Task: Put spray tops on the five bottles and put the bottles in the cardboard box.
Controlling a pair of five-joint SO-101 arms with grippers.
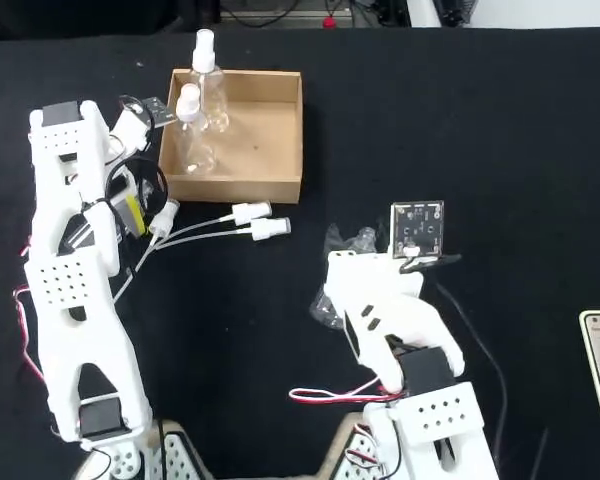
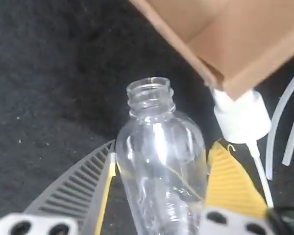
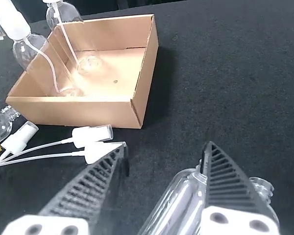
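**Clear plastic gripped on the left, right fingers spread**

Clear plastic fills the left gripper [image 2: 164, 147]: its yellow-padded fingers [image 2: 228, 181] are closed on an uncapped bottle [image 2: 152, 98], whose neck points past the fingertips. Just beyond the tips lie a spray top [image 2: 240, 117] and a corner of the cardboard box [image 2: 245, 44]. The right gripper [image 3: 164, 146] stands wide apart, two more bottles [image 3: 181, 200] lying below one finger. Ahead of its tips lie two loose spray tops [image 3: 93, 133], then the box, with two capped bottles [image 1: 193, 140] inside

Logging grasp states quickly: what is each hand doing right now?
Left hand: closed on a clear plastic uncapped bottle.
Right hand: open, over two more clear plastic bottles, not gripping them.
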